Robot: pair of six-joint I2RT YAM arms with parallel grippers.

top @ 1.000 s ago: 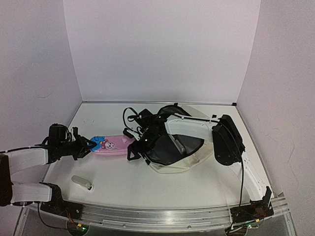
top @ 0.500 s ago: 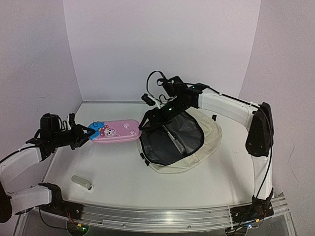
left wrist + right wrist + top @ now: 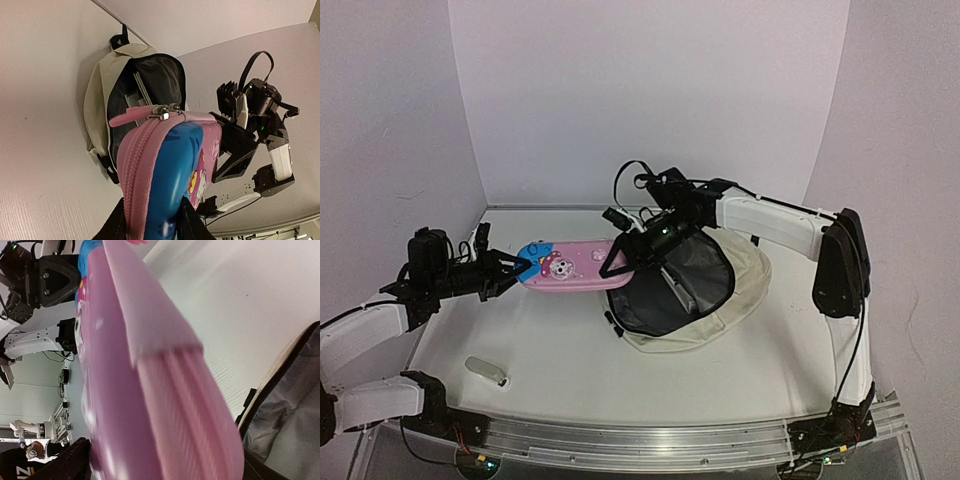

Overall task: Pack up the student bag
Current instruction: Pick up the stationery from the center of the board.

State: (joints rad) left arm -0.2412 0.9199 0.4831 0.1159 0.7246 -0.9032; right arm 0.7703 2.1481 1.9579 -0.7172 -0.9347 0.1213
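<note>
Left gripper (image 3: 512, 268) clamped on pink pencil case (image 3: 575, 266), right gripper (image 3: 632, 252) astride its far end, grip unclear, student bag (image 3: 742, 290) open beside it

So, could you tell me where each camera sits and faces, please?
Top: above and behind, looking down at the table; left arm, right arm show.
Left wrist: faces along the pencil case toward the backpack; left end effector at bottom.
Right wrist: faces along it toward the left arm; right end effector at bottom.
Wrist views share the pencil case.
</note>
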